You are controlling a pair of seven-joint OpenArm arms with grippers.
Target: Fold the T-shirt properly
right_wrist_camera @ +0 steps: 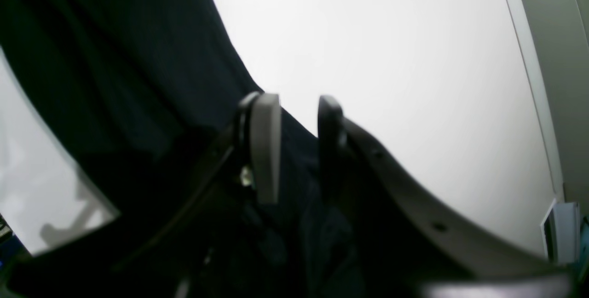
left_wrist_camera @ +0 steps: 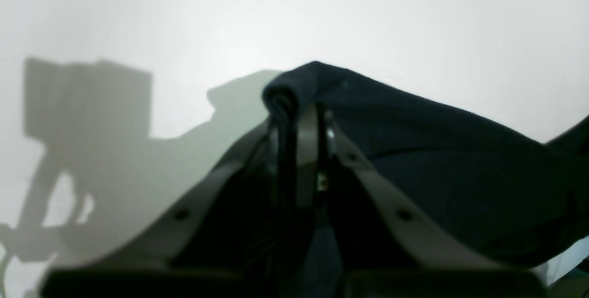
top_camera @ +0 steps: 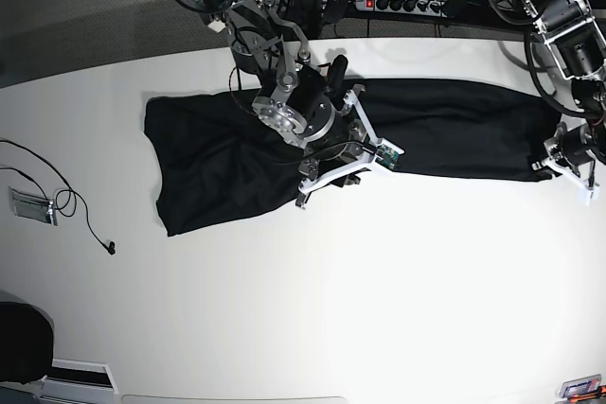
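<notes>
Cloth first: the T-shirt [top_camera: 237, 153] lies as a long dark band across the far part of the table [top_camera: 379, 309], its long axis running side to side, so that it reaches from one arm to the other. At one end of that band the left gripper [left_wrist_camera: 303, 118] is clenched on a rolled edge of fabric, the rest of the shirt trailing off to one side of its jaws. Nearer the middle, the right gripper [right_wrist_camera: 297, 118] has its jaws parted and empty, above the cloth.
</notes>
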